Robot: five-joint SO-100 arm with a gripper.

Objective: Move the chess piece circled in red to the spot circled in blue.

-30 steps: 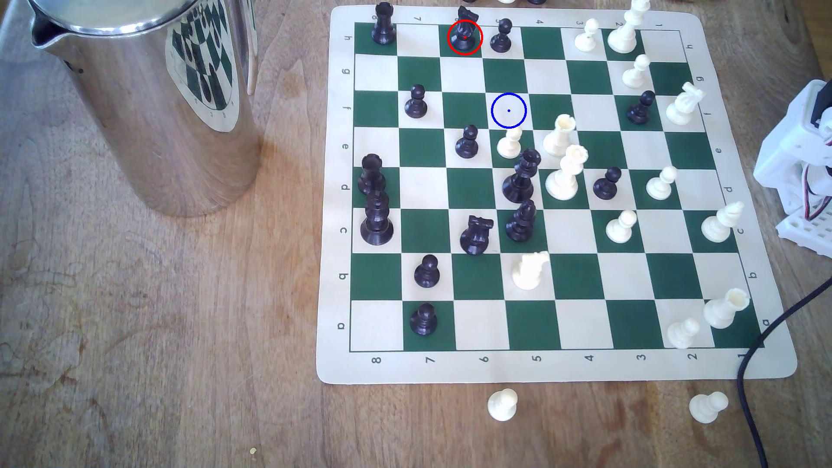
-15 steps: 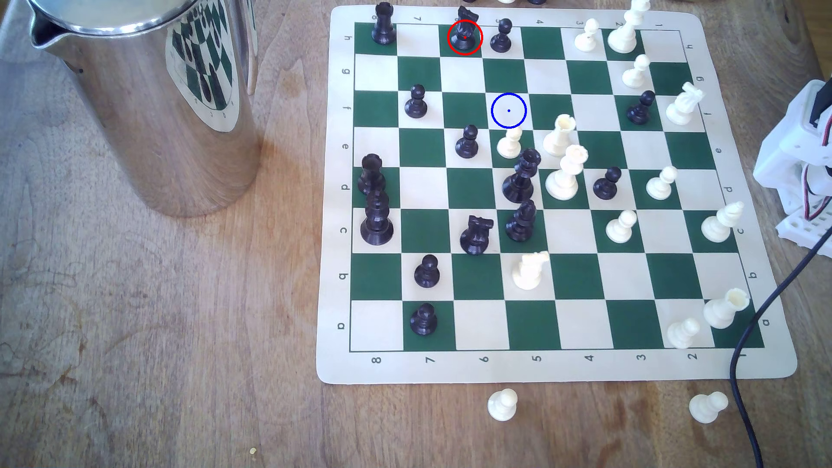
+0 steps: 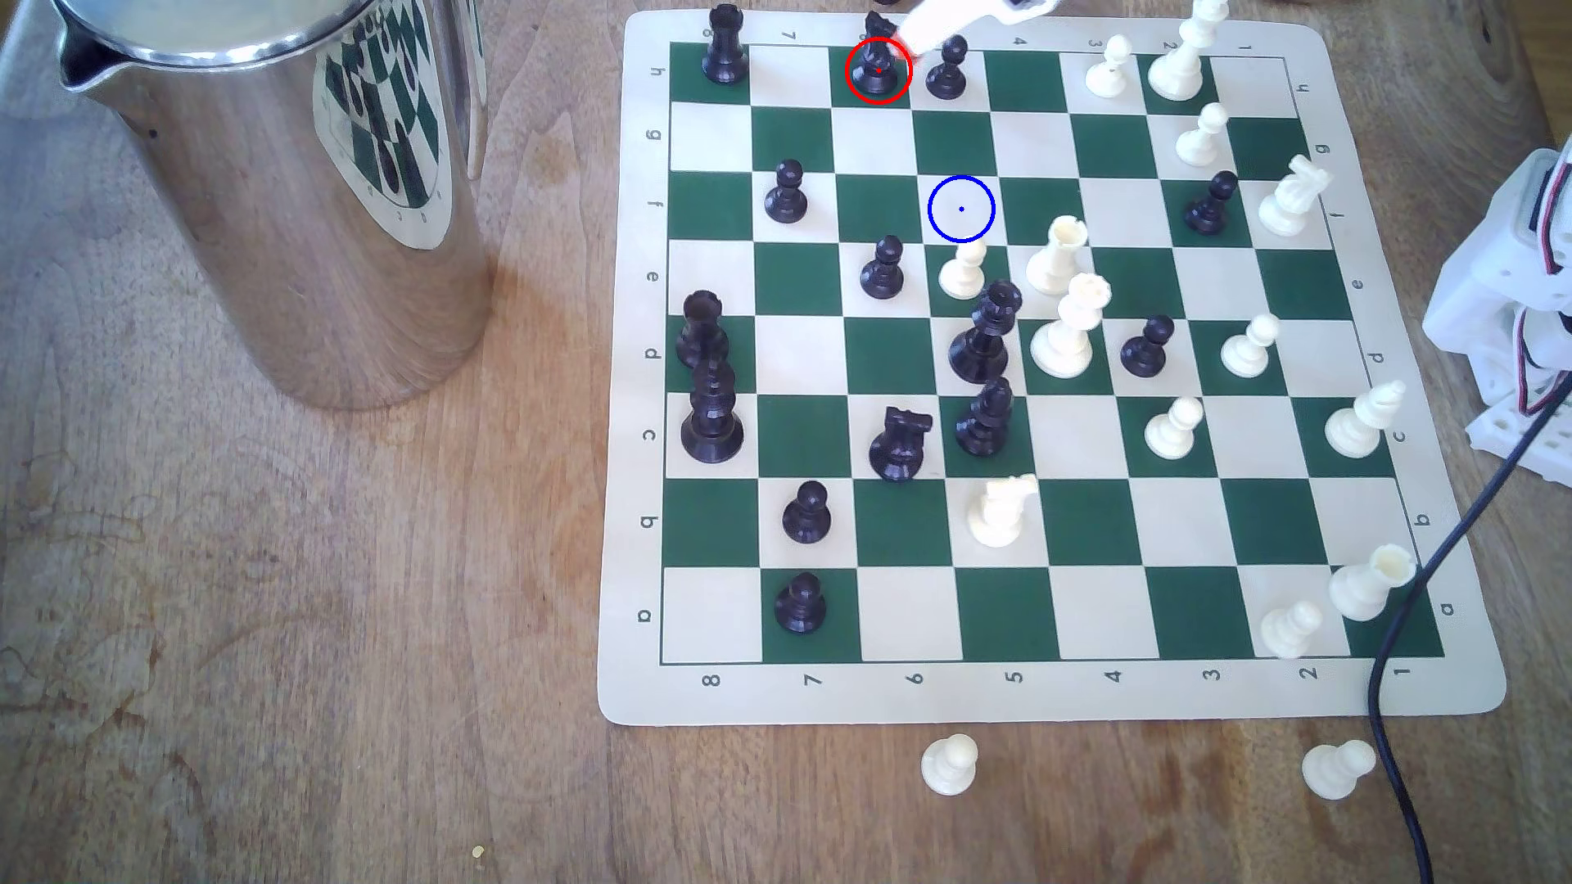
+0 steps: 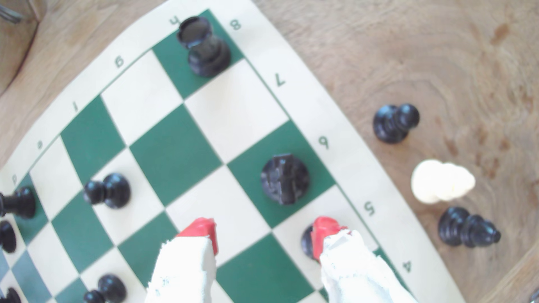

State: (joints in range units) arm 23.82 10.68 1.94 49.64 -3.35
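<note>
Risk noted: my claw (image 4: pixel 264 230), spread and empty, hangs short of the black knight (image 4: pixel 285 179) by the board's (image 3: pixel 1395 688) far edge; one finger overlaps the neighbouring pawn (image 3: pixel 947 68) and may topple it.

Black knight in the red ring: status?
Gripper open, empty, above the board. Black knight on its green square, untouched. Black pawn close beside it, under one gripper finger. Blue-ringed square free.

The black knight (image 3: pixel 878 66) stands upright on a green square in the board's far row, ringed in red, its angular horse head rising over a round flared base; from the wrist view (image 4: pixel 285 179) it sits centred on its square. The target spot (image 3: pixel 961 209) is a bare cream square, ringed in blue with a centre dot, two rows nearer and one column toward the exterior view's right.
</note>
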